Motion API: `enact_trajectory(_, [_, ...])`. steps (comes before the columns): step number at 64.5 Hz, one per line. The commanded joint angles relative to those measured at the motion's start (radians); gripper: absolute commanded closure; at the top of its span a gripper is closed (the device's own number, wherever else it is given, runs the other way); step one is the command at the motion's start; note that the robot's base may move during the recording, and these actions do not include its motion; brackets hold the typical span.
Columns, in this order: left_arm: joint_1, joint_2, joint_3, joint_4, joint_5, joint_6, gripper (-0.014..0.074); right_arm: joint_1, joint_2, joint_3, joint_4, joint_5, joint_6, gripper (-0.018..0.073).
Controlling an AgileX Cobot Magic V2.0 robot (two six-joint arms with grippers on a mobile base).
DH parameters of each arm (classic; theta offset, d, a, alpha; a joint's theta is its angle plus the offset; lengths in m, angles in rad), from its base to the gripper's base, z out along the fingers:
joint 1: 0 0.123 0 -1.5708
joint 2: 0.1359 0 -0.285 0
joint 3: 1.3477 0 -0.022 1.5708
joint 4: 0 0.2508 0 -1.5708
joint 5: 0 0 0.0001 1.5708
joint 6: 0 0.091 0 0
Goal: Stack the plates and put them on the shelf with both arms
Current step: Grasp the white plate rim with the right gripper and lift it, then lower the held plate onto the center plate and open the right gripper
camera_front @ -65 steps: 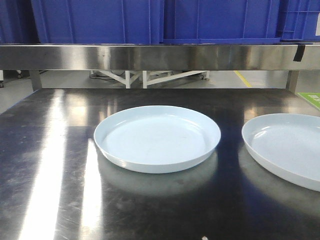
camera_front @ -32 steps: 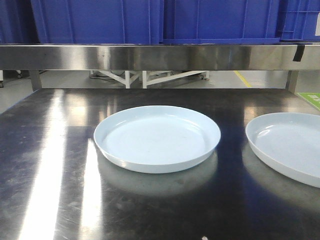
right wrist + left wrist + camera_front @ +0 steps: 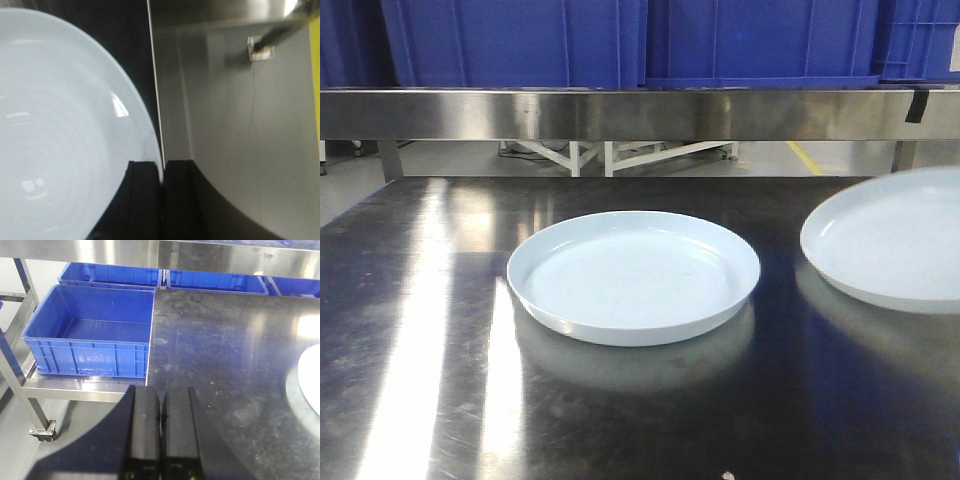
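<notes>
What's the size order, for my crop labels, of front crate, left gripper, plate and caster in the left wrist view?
1. front crate
2. left gripper
3. plate, only an edge in frame, so unsure
4. caster

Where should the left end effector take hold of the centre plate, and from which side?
Pinch the centre plate by its low upturned rim at the left edge, coming in low from the left over the tabletop. It lies flat and is too wide to span, so only the rim offers a hold. The left end effector, shut now, must open first.
</notes>
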Motion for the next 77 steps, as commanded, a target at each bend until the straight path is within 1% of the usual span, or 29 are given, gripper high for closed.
enact_trajectory(1, [-0.007, 0.006, -0.027, 0.002, -0.075, -0.008, 0.0507, -0.005, -0.094, -0.056, -0.017, -0.069, -0.005, 0.0502])
enact_trajectory(8, [-0.007, 0.006, -0.027, 0.002, -0.075, -0.008, 0.0507, -0.005, -0.144, -0.081, 0.010, -0.084, -0.005, 0.0502])
enact_trajectory(15, [-0.007, 0.006, -0.027, 0.002, -0.075, -0.008, 0.0507, 0.003, -0.160, -0.111, 0.084, -0.078, -0.005, 0.0502])
enact_trajectory(20, [-0.007, 0.006, -0.027, 0.002, -0.075, -0.008, 0.0506, 0.026, -0.158, -0.129, 0.126, -0.072, -0.005, 0.0502])
enact_trajectory(27, [-0.007, 0.006, -0.027, 0.002, -0.075, -0.008, 0.0507, 0.101, -0.138, -0.148, 0.143, -0.074, -0.005, 0.0502])
enact_trajectory(37, [-0.007, 0.006, -0.027, 0.002, -0.075, -0.008, 0.0507, 0.236, -0.073, -0.186, 0.143, -0.075, -0.005, 0.0502])
enact_trajectory(55, [-0.007, 0.006, -0.027, 0.002, -0.075, -0.008, 0.0507, 0.477, 0.110, -0.290, 0.142, -0.059, -0.006, 0.0502])
enact_trajectory(65, [-0.007, 0.006, -0.027, 0.002, -0.075, -0.008, 0.0506, 0.540, 0.194, -0.318, 0.142, -0.054, -0.006, 0.0502])
enact_trajectory(77, [-0.007, 0.006, -0.027, 0.002, -0.075, -0.008, 0.0507, 0.556, 0.249, -0.320, 0.142, -0.051, -0.006, 0.0502])
